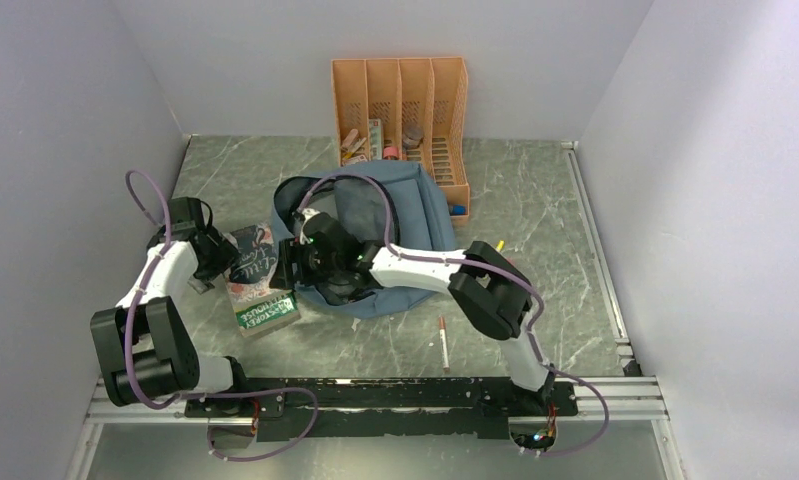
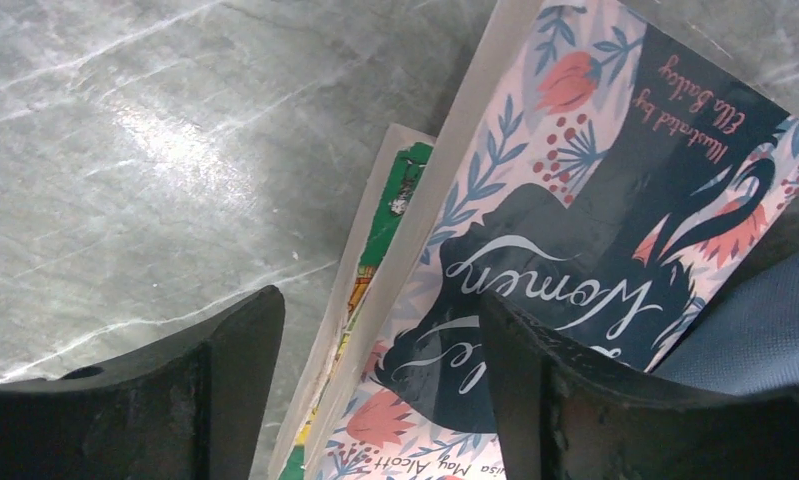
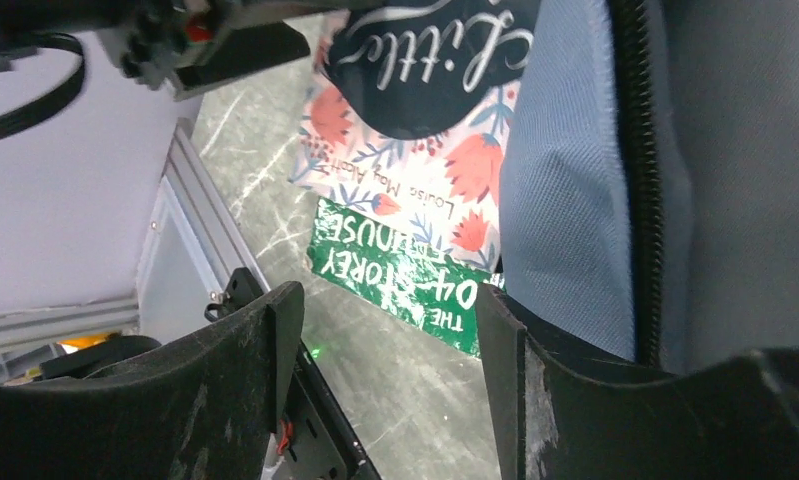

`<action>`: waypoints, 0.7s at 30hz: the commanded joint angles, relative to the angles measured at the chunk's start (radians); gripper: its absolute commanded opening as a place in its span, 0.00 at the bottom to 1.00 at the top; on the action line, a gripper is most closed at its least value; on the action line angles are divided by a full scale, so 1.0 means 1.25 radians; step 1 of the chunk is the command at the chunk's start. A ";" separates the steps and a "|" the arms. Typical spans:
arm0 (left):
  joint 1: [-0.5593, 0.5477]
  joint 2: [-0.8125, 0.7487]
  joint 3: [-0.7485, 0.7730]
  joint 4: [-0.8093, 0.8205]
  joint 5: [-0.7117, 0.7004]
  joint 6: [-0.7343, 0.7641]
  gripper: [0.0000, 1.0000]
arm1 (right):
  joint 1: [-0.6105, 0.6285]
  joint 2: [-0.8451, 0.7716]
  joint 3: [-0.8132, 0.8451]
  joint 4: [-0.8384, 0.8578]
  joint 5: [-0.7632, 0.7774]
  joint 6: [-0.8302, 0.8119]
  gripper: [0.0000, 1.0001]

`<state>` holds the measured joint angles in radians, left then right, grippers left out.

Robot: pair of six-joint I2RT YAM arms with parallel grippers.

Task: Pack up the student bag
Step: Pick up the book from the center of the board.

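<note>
My left tool (image 2: 375, 330) has its fingers apart and clamped on nothing. They straddle the long edge of two stacked books on the surface (image 1: 225, 170), a floral book (image 2: 595, 200) on top and a green book (image 2: 405, 185) beneath. My right tool (image 3: 390, 320) is also apart and empty, with one finger just beside the black zip edge of the student bag (image 1: 420, 210). The student bag lies in the middle of the surface, and its blue fabric overlaps the floral book's edge. An orange file organizer (image 1: 400, 95) stands behind it against the back wall. A pen (image 1: 443, 342) lies nearer the front.
</note>
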<state>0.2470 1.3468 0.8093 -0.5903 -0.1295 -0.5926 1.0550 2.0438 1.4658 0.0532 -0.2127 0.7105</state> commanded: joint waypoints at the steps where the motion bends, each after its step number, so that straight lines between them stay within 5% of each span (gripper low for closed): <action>1: 0.005 0.002 -0.020 0.027 0.026 0.009 0.72 | 0.005 0.045 0.031 0.037 -0.036 0.075 0.67; 21: 0.019 0.034 -0.092 0.057 0.012 -0.019 0.05 | 0.002 0.159 0.108 -0.098 0.077 0.092 0.80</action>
<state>0.2604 1.3270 0.7544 -0.4801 -0.1009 -0.6312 1.0618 2.1952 1.5898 -0.0166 -0.1520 0.8101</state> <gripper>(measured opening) 0.092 0.797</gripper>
